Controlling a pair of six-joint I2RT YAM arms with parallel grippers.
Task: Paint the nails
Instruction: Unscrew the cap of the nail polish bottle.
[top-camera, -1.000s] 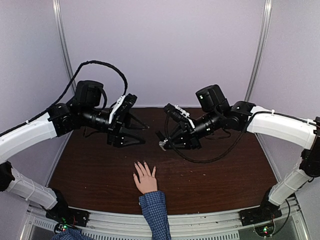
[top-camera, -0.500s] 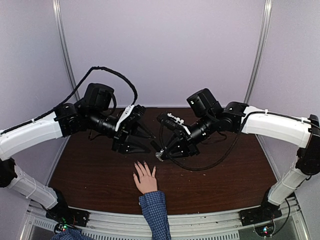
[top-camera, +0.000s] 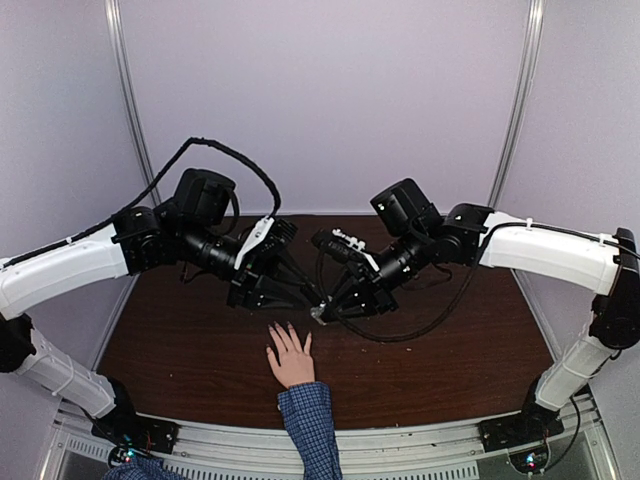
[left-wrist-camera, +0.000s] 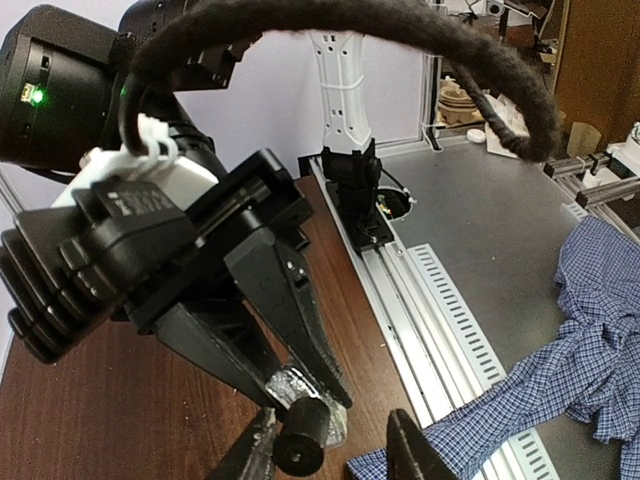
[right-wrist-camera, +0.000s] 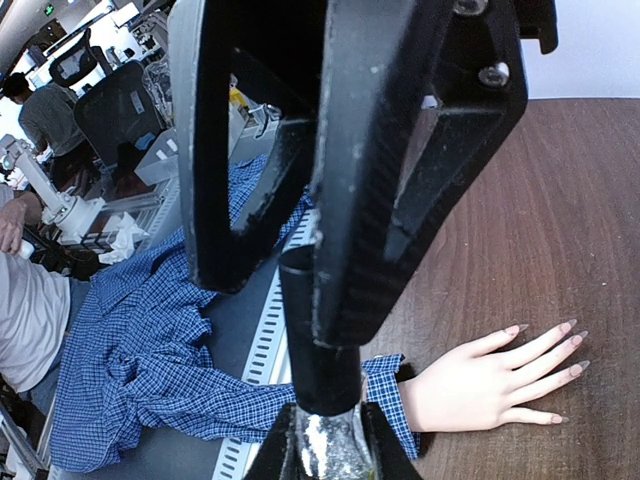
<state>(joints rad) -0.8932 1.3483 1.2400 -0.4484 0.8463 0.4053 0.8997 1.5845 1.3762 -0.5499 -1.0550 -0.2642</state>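
A light-skinned hand (top-camera: 292, 362) with a blue checked cuff (top-camera: 305, 400) lies flat on the brown table, fingers spread; its nails (top-camera: 285, 330) point away from the near edge. The hand (right-wrist-camera: 490, 385) and nails (right-wrist-camera: 570, 340) also show in the right wrist view. My right gripper (top-camera: 325, 312) is shut on a small polish bottle (right-wrist-camera: 325, 445), held above the table just beyond the fingertips. My left gripper (left-wrist-camera: 330, 442) stands open round the bottle's black cap (left-wrist-camera: 300, 440): one finger is against the cap, the other stands apart.
A slotted metal rail (top-camera: 400, 445) runs along the table's near edge. Beyond it, off the table, lies a crumpled blue checked shirt (left-wrist-camera: 590, 330). The left arm's thick black cable (top-camera: 220, 150) loops above its wrist. Pale walls close in the back and sides.
Both grippers have moved toward each other over the table's middle. The left gripper's fingers have come round the bottle's cap and narrowed. The hand has stayed put.
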